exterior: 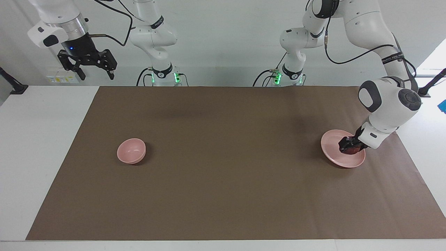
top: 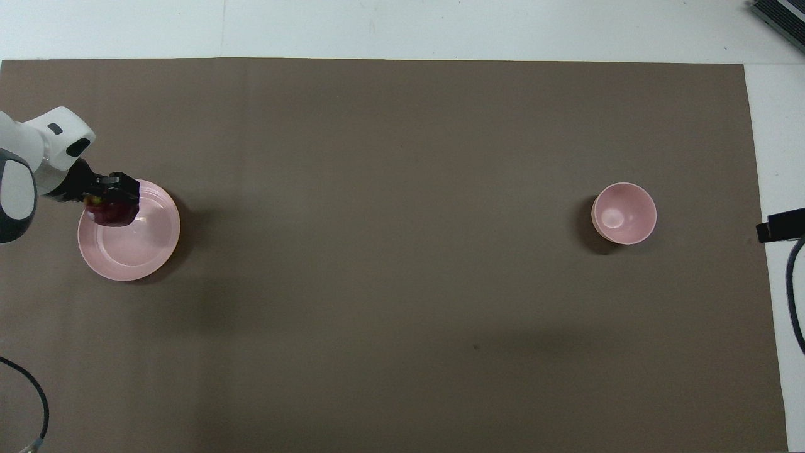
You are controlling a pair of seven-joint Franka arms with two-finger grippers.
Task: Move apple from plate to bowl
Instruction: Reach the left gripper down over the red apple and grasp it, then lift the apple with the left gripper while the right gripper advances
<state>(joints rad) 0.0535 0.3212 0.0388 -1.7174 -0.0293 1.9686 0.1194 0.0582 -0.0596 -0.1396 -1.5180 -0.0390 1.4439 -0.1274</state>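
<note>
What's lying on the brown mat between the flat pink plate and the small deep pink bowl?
Nothing: the overhead view shows bare brown mat between the flat pink plate and the deep pink bowl.

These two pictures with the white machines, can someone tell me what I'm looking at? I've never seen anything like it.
Those are two robot arms bolted at one end of a table, each ending in a black gripper with two fingers. One picture is taken from across the table, facing the arms; the other looks down from above the arms' own end, so the sides swap between them.

A brown mat covers the table. On it are a flat pink plate toward the left arm's end and a small deep pink bowl toward the right arm's end.

The left gripper is shut on a dark red apple, holding it just over the plate's edge. The job is to carry it to the bowl. The right gripper waits with its fingers open, up in the air.
</note>
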